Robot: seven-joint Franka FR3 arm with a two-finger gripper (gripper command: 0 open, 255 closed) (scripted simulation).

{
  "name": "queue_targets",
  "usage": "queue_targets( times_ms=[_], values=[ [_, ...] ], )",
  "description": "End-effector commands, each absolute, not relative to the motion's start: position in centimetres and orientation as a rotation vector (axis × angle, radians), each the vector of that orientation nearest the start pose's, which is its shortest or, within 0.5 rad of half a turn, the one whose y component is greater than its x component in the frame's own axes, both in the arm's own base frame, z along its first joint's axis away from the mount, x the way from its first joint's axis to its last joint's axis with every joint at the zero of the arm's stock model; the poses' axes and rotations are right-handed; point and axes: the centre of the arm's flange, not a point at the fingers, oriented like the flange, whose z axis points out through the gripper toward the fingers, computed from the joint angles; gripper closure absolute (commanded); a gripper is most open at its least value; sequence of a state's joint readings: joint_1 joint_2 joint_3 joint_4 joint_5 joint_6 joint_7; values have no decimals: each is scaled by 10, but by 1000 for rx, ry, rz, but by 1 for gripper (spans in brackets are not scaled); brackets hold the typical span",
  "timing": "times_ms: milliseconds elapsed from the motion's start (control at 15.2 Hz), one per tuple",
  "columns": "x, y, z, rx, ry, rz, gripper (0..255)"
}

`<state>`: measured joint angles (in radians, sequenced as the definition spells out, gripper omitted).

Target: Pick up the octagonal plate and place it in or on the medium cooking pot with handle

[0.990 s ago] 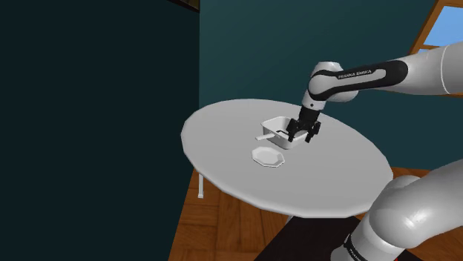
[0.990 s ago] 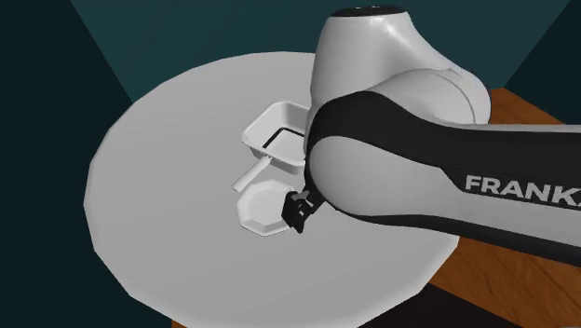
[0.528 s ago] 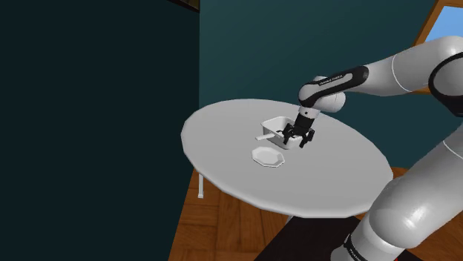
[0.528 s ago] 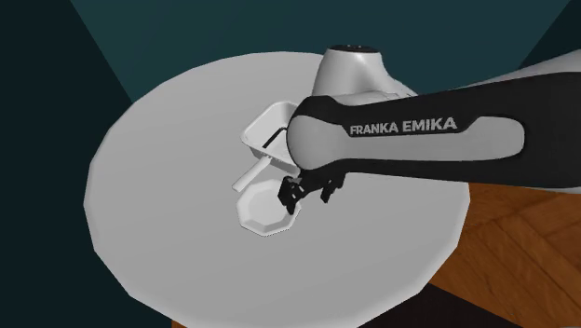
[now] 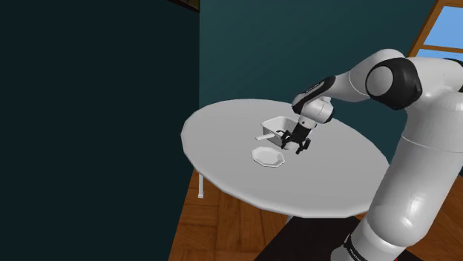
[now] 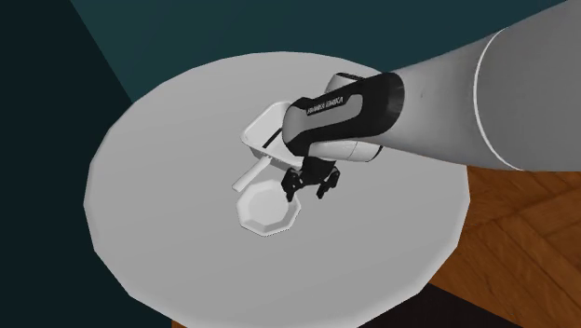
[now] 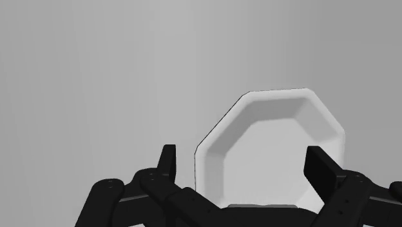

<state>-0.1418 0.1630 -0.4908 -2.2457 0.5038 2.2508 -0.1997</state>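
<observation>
A white octagonal plate (image 5: 268, 156) (image 6: 267, 207) (image 7: 270, 148) lies flat on the round white table (image 5: 326, 178) (image 6: 177, 168). Just behind it stands the white square-sided pot (image 5: 277, 126) (image 6: 268, 129), its straight handle (image 5: 263, 137) (image 6: 248, 177) pointing towards the plate. My black gripper (image 5: 295, 143) (image 6: 307, 186) (image 7: 243, 164) hovers low between pot and plate, open, with nothing held. In the wrist view one fingertip (image 7: 169, 160) stands just outside the plate's rim and the other (image 7: 319, 164) over its far side. The arm hides part of the pot in the second exterior view.
The table's edge (image 6: 112, 270) drops to a wooden floor (image 5: 222, 230) (image 6: 521, 214). Dark teal walls (image 5: 260, 44) stand behind the table. A window (image 5: 449, 26) shows at the shoulder view's upper right. The dark stand (image 5: 304, 241) sits at its lower right.
The arm has bent more at the elbow, its forearm still reaching over the table. The gripper has shifted slightly towards the plate, still open. Plate and pot have not moved.
</observation>
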Motion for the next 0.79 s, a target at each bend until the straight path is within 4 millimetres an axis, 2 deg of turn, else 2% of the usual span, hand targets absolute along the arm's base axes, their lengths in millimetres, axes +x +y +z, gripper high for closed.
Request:
queue_targets(
  times_ms=[0, 198, 726],
  values=[
    [436, -317, 271, -2565, 1115, -17, 0],
    [441, -340, 241, -2502, 1171, -26, 0],
    [448, -327, 203, -2502, 1171, -26, 0]
  ],
)
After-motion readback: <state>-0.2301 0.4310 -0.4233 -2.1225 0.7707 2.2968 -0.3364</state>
